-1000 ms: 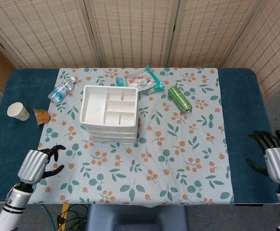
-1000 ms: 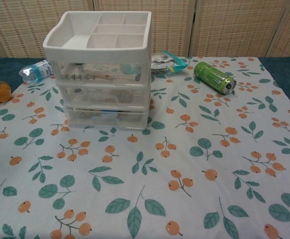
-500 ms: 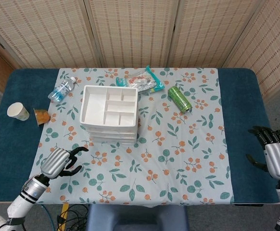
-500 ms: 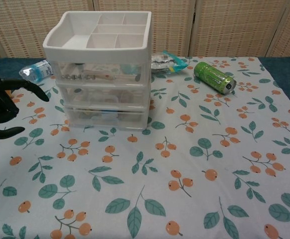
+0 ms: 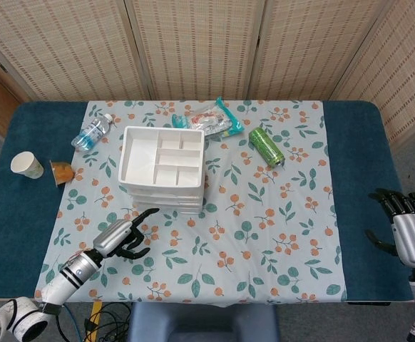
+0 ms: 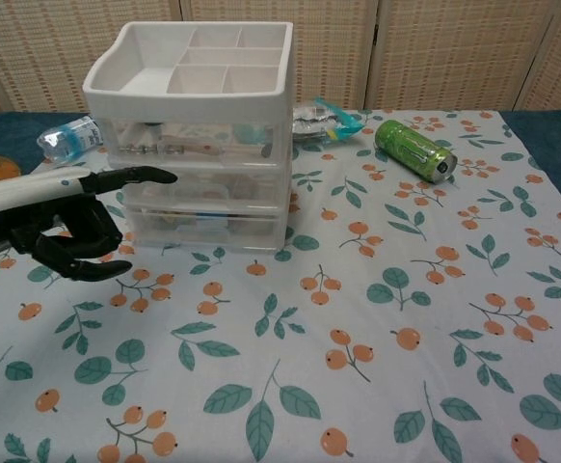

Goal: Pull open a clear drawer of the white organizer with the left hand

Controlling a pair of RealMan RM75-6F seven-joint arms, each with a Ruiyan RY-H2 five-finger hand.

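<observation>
The left hand [image 5: 122, 237] hangs open and empty, fingers spread and pointing toward the white organizer [image 5: 162, 168], which stands at about one o'clock from it, near but apart. In the chest view the fingertips [image 6: 160, 176] reach level with the clear drawers [image 6: 200, 189], whose fronts face the robot. The right hand [image 5: 407, 234], also open, idles well off at three o'clock, far less handy.
</observation>
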